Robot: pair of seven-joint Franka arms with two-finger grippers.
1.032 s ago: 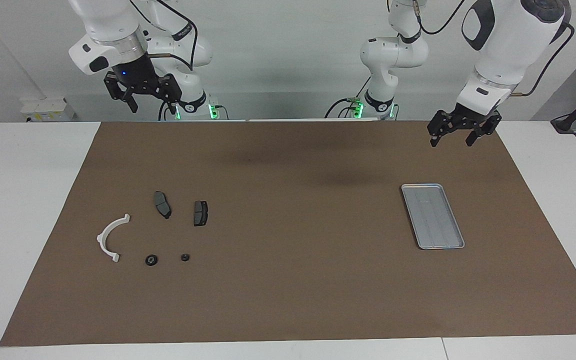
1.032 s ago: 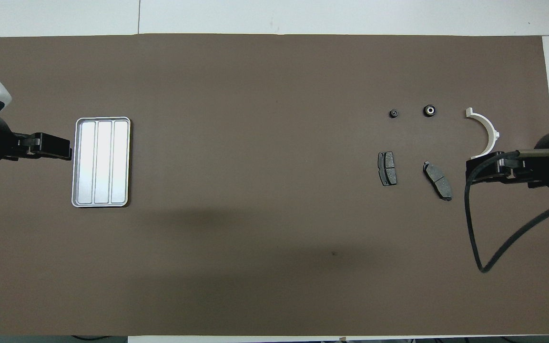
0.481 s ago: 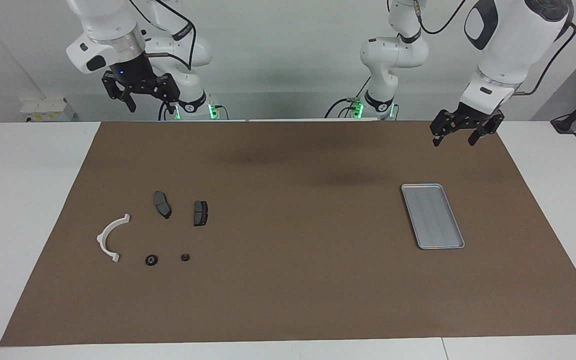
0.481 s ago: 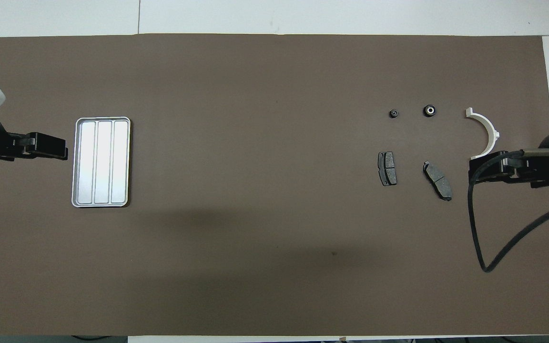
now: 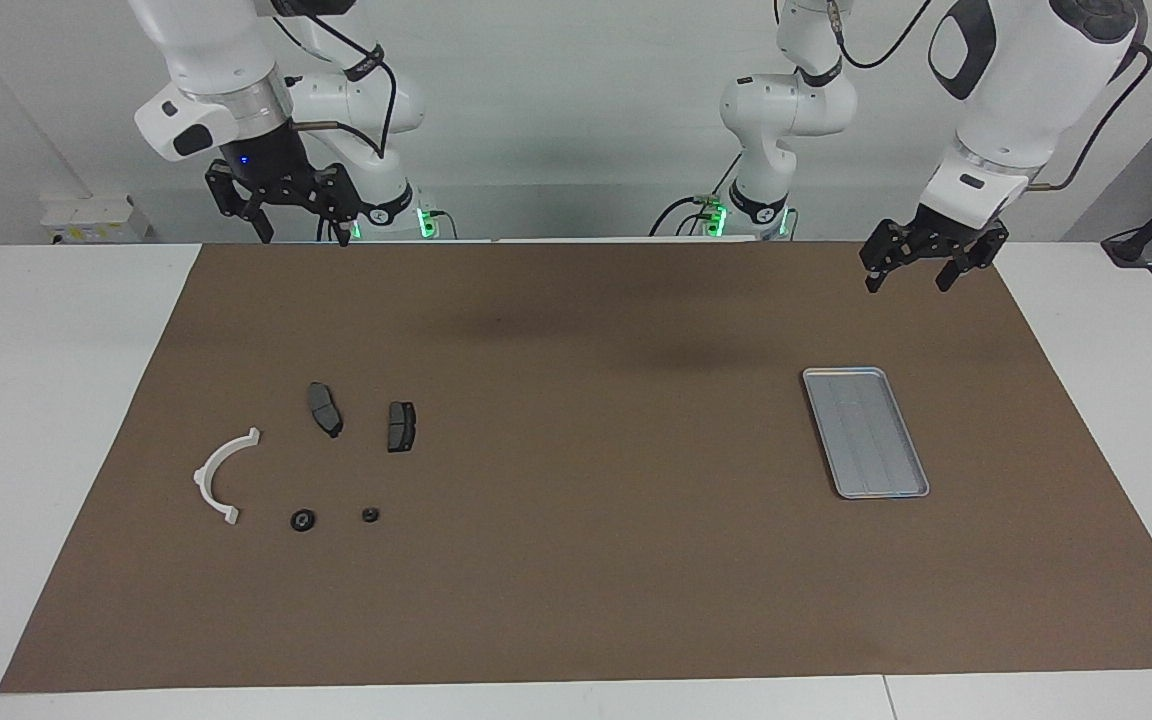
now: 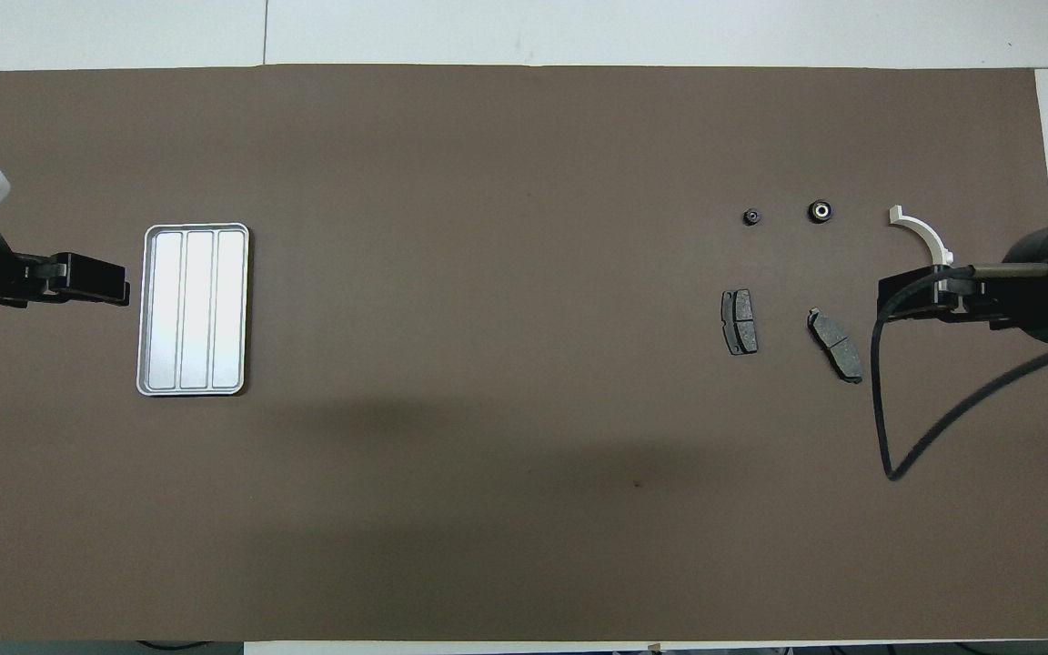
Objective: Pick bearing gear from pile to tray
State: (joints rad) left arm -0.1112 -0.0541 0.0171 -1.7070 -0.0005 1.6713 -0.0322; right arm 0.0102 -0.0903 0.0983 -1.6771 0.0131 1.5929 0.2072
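The pile lies on the brown mat toward the right arm's end: two dark brake pads, a white curved bracket and two tiny black round pieces. I cannot tell which round piece is the bearing gear. The silver ribbed tray lies empty toward the left arm's end. My right gripper hangs high and open, empty, well above the pile's end of the mat. My left gripper hangs open and empty over the mat near the tray.
The brown mat covers most of the white table. In the overhead view the right gripper's black cable loops over the mat beside the pads, and the gripper covers one end of the bracket.
The right gripper has shifted a little, now covering the bracket's end in the overhead view. The left gripper has hardly moved. The parts and tray have not moved.
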